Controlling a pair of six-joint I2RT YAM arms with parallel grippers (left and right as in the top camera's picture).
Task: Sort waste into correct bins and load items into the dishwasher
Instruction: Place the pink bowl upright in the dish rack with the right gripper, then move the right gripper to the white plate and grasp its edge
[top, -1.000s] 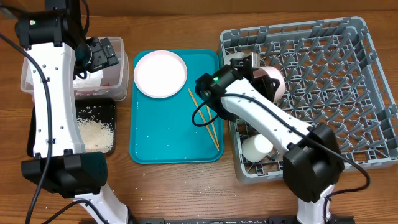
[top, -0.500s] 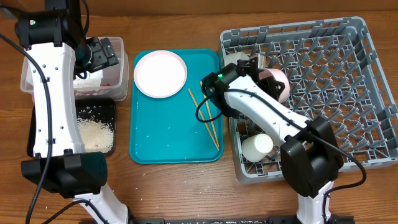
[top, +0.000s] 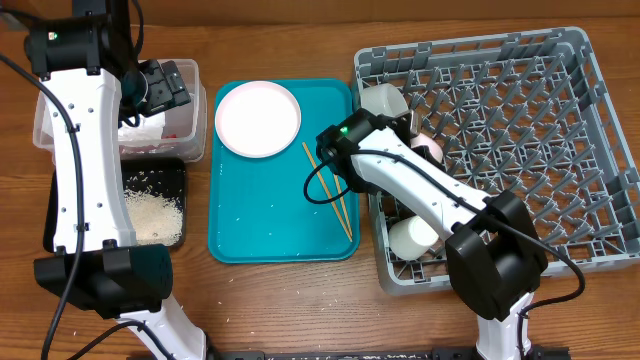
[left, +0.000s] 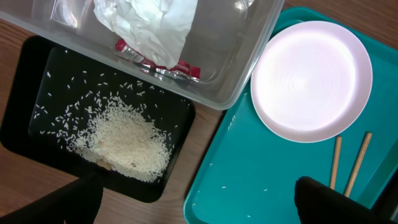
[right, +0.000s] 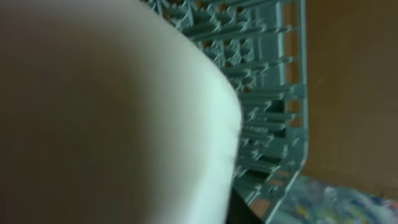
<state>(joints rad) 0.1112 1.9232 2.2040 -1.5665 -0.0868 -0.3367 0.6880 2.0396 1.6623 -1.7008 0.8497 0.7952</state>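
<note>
Right pincer (top: 413, 124) sits low in the square grey lattice plastic dish rack (top: 560, 60), just beside a glossy pinkish bowl (top: 432, 145). Its jaws are hidden, so I cannot tell their state. Left pincer (left: 199, 202) hangs spread wide. Under it, a matte black tray (left: 37, 81) holds loose white rice grains (left: 124, 146), and a clear plastic tub (left: 249, 62) holds a crumpled white napkin (left: 149, 25) and a red wrapper (left: 180, 67). A round pale plate (top: 258, 118) and thin wooden chopsticks (top: 330, 190) lie on the teal tray (top: 260, 220).
</note>
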